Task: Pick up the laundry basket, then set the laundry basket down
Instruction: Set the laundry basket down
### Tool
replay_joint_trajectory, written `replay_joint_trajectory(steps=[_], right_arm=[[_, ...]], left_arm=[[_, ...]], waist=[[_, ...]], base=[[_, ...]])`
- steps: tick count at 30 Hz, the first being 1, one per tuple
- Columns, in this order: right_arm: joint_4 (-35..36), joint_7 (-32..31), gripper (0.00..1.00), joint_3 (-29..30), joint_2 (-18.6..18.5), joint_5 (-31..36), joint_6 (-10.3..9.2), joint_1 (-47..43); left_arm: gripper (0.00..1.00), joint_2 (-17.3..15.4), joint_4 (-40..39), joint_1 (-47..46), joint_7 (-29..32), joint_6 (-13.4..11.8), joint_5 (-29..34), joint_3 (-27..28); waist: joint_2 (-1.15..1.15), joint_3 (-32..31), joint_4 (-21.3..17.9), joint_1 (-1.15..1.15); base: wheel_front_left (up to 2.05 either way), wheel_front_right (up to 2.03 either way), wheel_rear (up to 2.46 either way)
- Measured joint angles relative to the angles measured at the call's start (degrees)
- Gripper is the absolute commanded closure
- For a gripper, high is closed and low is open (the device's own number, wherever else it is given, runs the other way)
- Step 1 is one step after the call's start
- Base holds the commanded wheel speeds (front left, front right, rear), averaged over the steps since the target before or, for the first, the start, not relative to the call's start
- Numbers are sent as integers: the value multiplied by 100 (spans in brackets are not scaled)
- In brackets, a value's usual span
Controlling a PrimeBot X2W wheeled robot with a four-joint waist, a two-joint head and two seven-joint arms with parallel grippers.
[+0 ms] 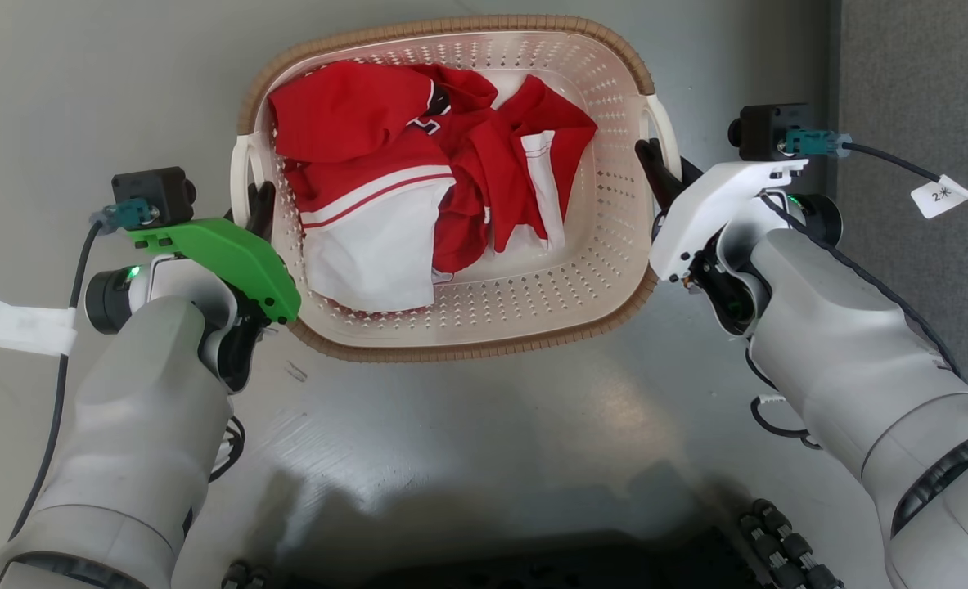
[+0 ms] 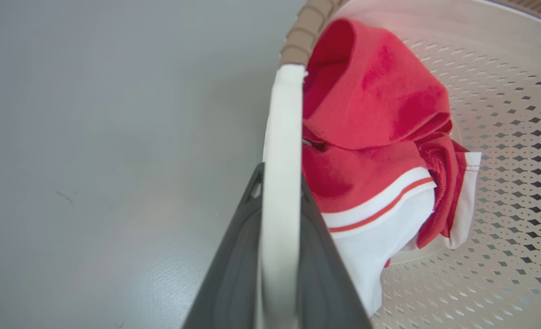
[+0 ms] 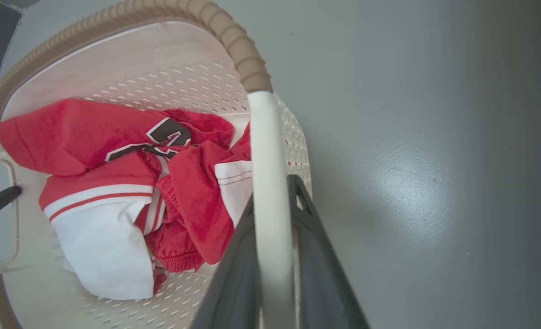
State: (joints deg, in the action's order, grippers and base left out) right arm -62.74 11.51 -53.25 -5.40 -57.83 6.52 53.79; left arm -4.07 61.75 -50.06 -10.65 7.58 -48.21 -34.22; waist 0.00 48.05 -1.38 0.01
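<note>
Gripping the laundry basket (image 1: 606, 245) by its two white side handles, both arms reach in from the lower corners of the head view. The left pincer (image 1: 259, 209), ahead of a green housing, is closed narrow on the left handle (image 1: 240, 176) at the centre left of the frame. The right pincer (image 1: 655, 168), ahead of a white housing, is closed in the same way on the right handle (image 1: 665, 123) at the upper right.

In each wrist view the pale handle bar runs up from the bottom edge between the two dark fingers (image 2: 233, 274), which press on it from either side.

The basket fills the upper middle of the head view over a grey floor (image 1: 484, 458), its brown rim (image 1: 451, 353) level. I cannot tell whether its base touches the floor. Crumpled red and white clothes (image 1: 385, 164) lie inside, spread across most of the basket's width.
</note>
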Motion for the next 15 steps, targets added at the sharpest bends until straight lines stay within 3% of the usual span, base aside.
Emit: replay_joint_trajectory(steps=[15], right_arm=[[-198, 157, 100, 30, 73, -1, 2, 158]], left_arm=[[100, -41, 11, -184, -127, 0, 0, -172]], waist=[[0, 285, -80, 0]], base=[[0, 0, 0]])
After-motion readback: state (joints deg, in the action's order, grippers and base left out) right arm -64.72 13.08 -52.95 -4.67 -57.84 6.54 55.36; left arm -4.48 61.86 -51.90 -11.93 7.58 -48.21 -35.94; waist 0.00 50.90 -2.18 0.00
